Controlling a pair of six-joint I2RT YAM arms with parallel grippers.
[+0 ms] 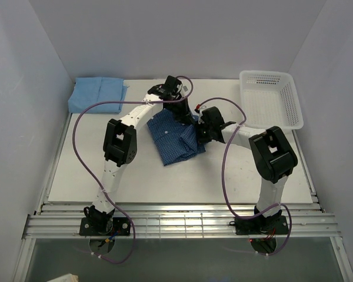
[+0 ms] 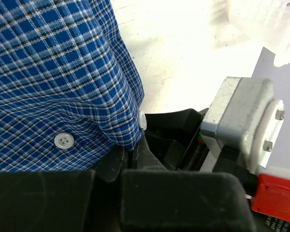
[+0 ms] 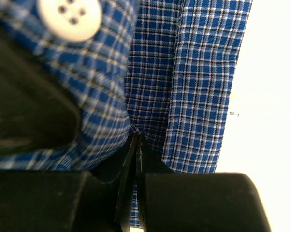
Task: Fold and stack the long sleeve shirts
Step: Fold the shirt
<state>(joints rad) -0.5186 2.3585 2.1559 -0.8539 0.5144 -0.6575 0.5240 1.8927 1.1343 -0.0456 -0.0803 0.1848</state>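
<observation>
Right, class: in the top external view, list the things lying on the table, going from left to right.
light blue shirt → dark blue checked shirt → white mesh basket

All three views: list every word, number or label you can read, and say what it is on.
No text can be read in any view.
Checked shirt: only the pattern and plain buttons, no label showing.
Light blue shirt: no print.
Basket: no print.
</observation>
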